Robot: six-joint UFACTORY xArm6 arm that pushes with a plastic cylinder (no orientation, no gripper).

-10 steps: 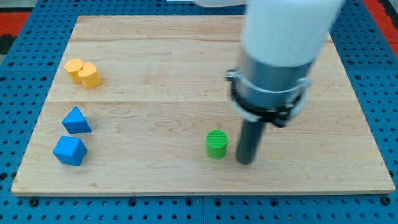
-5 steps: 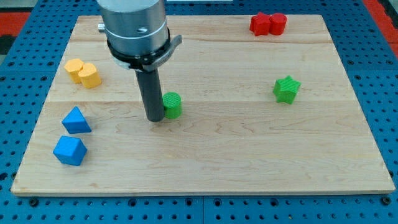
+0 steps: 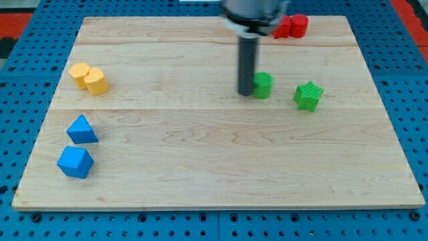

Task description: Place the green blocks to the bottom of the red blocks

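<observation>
My tip (image 3: 246, 92) stands on the board, touching the left side of the green cylinder (image 3: 263, 85). A green star-shaped block (image 3: 307, 95) lies just to the right of the cylinder, a small gap apart. Two red blocks (image 3: 291, 26) sit together near the view's top right edge of the board, above both green blocks; the arm covers part of the left one.
Two yellow blocks (image 3: 89, 78) sit together at the view's left. Two blue blocks lie below them, one (image 3: 81, 128) above the other (image 3: 74, 161). The wooden board (image 3: 214, 167) rests on a blue pegboard.
The green cylinder has moved right and up, from the board's left-middle to beside the green star. My tip has moved with it, staying at its left side.
</observation>
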